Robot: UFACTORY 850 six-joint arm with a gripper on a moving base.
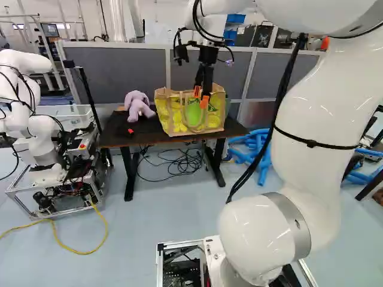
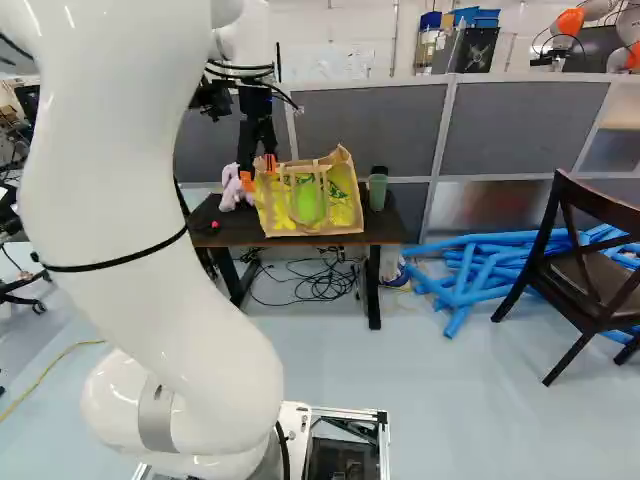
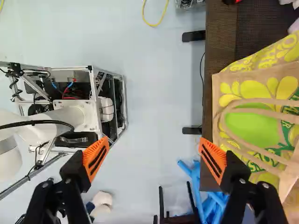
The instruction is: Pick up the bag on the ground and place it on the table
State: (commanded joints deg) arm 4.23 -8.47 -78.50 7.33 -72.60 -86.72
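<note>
Jaws spread wide, nothing pinched, just by the bag [image 2: 345, 212], and there it stands, upright on the desk [image 1: 114, 136]! Looks light and floppy, its walls likely to crumple; if it needs lifting, those looped handles [image 3: 252, 101] are the place to grab.

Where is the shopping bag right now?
In the right base view, the bag stands on the dark table, between the purple stuffed toy at its left and the green cup at its right.
</note>
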